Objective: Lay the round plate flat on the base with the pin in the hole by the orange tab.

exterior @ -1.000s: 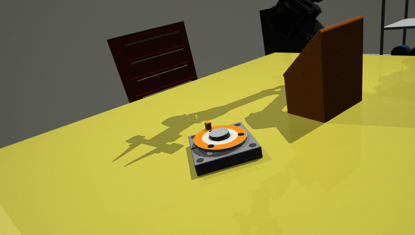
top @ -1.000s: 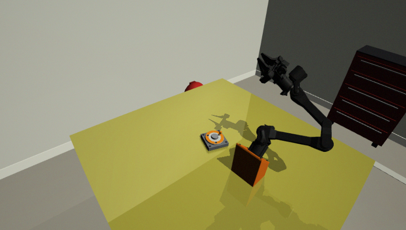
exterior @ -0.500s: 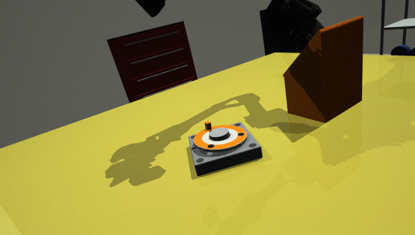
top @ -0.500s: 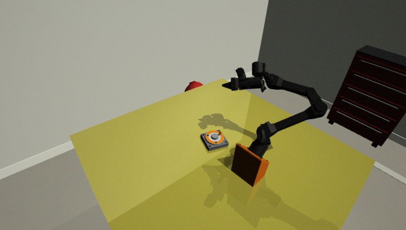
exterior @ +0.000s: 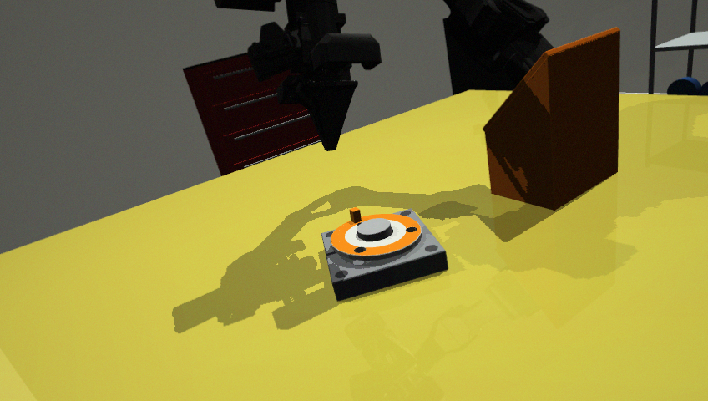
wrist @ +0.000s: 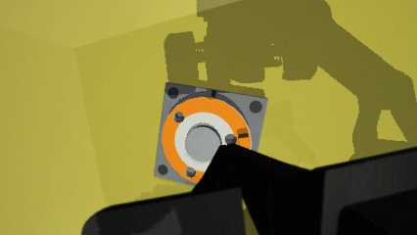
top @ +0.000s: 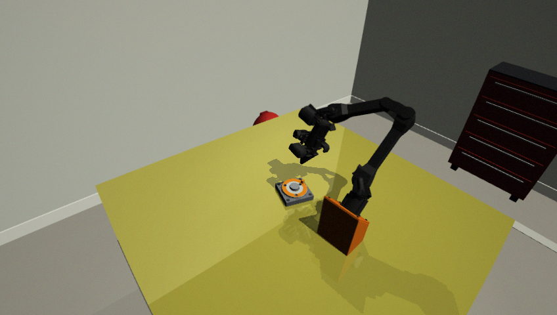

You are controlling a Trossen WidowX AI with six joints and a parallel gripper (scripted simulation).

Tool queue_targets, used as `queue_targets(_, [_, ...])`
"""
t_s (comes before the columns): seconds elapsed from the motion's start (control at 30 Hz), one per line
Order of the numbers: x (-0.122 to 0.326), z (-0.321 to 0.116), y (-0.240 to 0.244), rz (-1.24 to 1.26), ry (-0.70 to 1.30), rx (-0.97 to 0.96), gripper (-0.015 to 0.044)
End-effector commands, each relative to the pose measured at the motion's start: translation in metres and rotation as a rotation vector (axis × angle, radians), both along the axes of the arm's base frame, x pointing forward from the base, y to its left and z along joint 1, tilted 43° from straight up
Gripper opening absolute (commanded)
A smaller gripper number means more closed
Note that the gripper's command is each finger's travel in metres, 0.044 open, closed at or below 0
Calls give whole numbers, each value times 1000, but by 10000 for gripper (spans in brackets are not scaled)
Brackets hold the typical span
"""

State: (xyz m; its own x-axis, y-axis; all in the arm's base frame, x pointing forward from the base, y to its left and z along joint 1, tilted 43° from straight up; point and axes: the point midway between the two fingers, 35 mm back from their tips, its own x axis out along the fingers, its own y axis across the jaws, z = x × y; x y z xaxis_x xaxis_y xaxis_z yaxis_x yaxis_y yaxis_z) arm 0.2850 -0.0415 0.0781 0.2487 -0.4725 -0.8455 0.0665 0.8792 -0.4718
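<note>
A yellow table (top: 187,218) spreads well below the gripper. An orange wedge block (top: 341,230) stands on it, below the gripper and off toward the arm's foot. A dark red drawer cabinet (top: 508,128) sits on the floor far beyond the arm's elbow side. A red round object (top: 265,117) peeks over the table's far edge, near the wall. In the exterior view, a metal shelf frame (exterior: 680,47) with blue round things (exterior: 688,85) stands far behind the wedge.
</note>
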Motion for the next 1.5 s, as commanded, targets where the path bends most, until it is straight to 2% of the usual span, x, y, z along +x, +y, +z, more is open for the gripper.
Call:
queue_targets(0.0, [-15,-22,-21,-113,145,-167,0])
queue_targets(0.13, [-22,-29,-28,-145,196,-238,0])
queue_targets(0.33, [-22,-32,-30,-145,196,-238,0])
queue_targets(0.67, [-24,-65,-60,-145,196,-241,0])
queue_targets(1.47, [-3,-63,-65,-146,195,-241,0])
